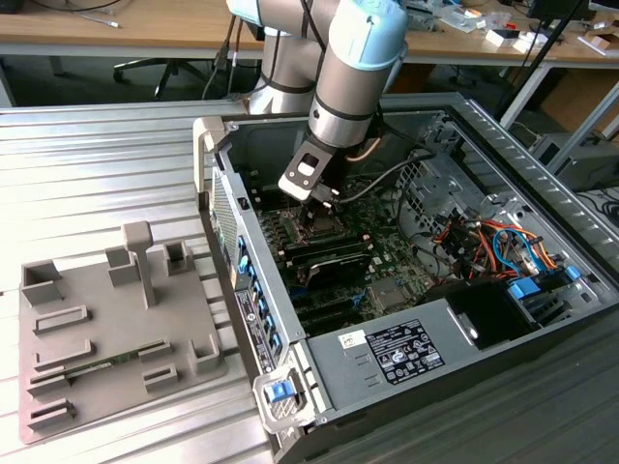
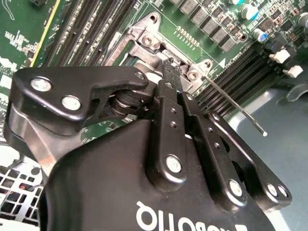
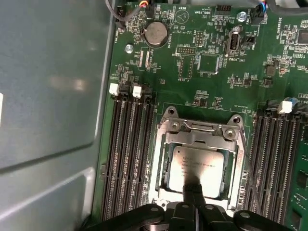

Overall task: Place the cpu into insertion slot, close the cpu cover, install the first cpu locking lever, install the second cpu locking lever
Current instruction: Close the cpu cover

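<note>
1. Hardware at the exterior view's left, a grey fixture plate [image 1: 106, 338] lying on the counter [image 1: 97, 155], is playing no part in this step. The work is all happening inside the computer case [image 1: 237, 280].
2. Moving rightward, the gripper [image 1: 317, 198] is reaching down into the case with its fingers pressed together on nothing. In the second wrist view its tip is sitting right at the socket [image 2: 144, 36] edge (whether it is touching metal I cannot tell).
3. In the first wrist view the cpu [image 3: 199, 163] is lying flat in the socket's middle, and the cpu cover [image 3: 166, 154] is appearing to lie down around it. I am judging the step in hand to be seating that cover. Doing it well is meaning pressing straight down on the frame's rim, lightly and evenly, and keeping off the chip's grey top.
4. One locking lever [image 2: 236, 106], a thin rod, is sticking out free beside the socket, so the gripper's linkage is needing to keep clear of it (a snag could lift the cover).
5. Farther right in the exterior view, cables [image 1: 493, 242] are lying well apart from the work.
</note>
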`<move>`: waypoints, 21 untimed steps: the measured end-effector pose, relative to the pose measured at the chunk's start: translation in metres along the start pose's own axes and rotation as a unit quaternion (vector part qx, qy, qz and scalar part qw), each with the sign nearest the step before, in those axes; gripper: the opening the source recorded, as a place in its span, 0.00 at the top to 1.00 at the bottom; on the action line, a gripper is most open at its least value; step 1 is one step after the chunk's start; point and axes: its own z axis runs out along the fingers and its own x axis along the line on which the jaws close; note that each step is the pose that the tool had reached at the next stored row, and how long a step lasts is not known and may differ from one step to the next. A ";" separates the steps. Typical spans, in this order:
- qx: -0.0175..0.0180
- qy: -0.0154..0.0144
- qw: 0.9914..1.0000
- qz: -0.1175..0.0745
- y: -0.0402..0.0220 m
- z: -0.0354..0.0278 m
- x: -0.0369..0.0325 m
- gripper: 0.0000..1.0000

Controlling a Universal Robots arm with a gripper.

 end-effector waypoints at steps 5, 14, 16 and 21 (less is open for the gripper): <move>0.000 0.000 1.000 0.000 0.0001 -0.0027 0.0001 0.89; 0.001 0.000 1.000 0.000 0.0232 -0.0150 -0.0028 0.89; 0.001 0.000 1.000 0.000 0.0239 -0.0249 -0.0027 0.89; 0.001 0.000 1.000 0.000 0.0246 -0.0377 -0.0025 0.89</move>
